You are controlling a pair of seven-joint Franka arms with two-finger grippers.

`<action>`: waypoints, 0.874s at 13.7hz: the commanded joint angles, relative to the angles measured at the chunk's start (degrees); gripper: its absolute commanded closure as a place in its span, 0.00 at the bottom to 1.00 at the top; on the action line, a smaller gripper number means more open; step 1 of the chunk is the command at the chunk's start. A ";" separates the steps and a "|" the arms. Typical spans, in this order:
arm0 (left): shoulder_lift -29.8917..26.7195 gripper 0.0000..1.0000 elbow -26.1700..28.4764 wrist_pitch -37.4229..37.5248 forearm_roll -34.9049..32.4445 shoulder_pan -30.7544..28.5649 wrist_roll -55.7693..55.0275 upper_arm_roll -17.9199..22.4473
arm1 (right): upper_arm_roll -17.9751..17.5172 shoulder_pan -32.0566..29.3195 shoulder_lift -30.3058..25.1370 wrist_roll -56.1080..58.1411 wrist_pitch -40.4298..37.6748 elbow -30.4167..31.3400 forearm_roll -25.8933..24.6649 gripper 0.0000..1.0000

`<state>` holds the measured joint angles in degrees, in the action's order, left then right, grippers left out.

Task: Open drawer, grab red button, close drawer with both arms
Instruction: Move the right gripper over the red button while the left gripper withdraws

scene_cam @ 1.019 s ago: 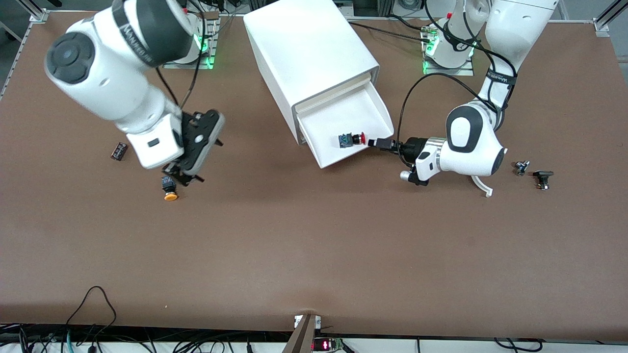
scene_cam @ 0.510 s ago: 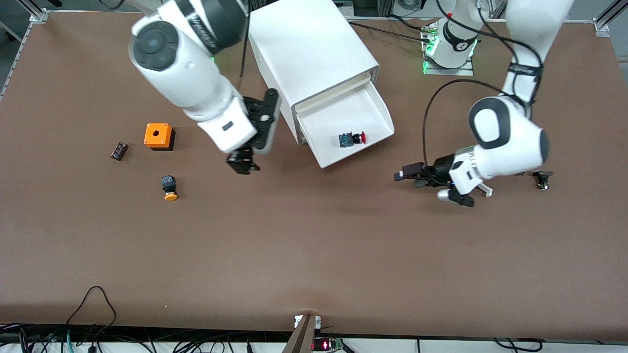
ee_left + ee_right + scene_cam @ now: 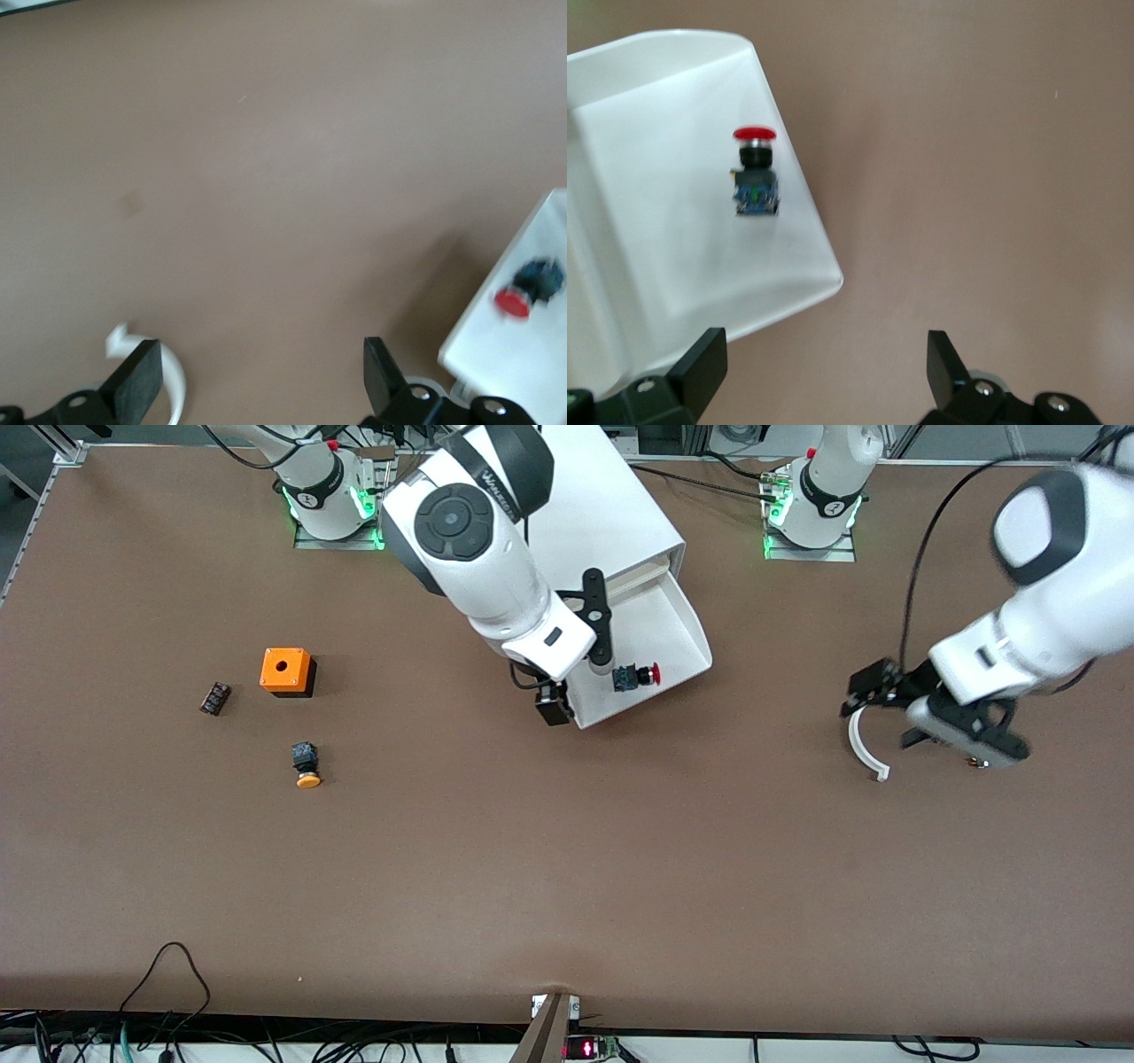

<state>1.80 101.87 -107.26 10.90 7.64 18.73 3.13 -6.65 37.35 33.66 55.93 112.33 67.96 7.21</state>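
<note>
The drawer stands pulled out of the white cabinet. The button with the red cap lies on its side in the drawer, near its front edge. It also shows in the right wrist view and the left wrist view. My right gripper is open and empty over the drawer's front corner at the right arm's end; in the right wrist view the drawer's rim lies just past its fingertips. My left gripper is open and empty over the bare table, apart from the drawer.
A white curved piece lies under my left gripper, and shows by one finger in the left wrist view. An orange box with a hole, a yellow-capped button and a small dark part lie toward the right arm's end.
My right arm has swung from over the yellow-capped button to the drawer's front corner. My left gripper has drawn away from the drawer to over the white curved piece.
</note>
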 commanded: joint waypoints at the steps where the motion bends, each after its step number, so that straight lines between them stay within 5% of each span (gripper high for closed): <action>1: -1.36 0.00 -6.14 10.91 -7.45 0.10 -10.95 -0.05 | 0.67 4.03 4.30 0.93 4.20 -2.48 -1.50 0.00; 4: -2.24 0.00 -7.74 16.55 -11.60 0.10 -16.79 -0.49 | 0.94 6.41 7.99 0.76 5.09 -2.31 -4.56 0.00; 12: -0.66 0.00 -8.45 16.04 -10.99 -1.40 -17.06 -0.14 | 0.85 8.78 8.44 0.14 4.39 0.33 -7.47 0.00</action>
<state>0.10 95.52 -92.17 0.59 6.35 2.39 3.17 -6.23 44.73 42.34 56.12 117.41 67.95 0.49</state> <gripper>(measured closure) 0.000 0.000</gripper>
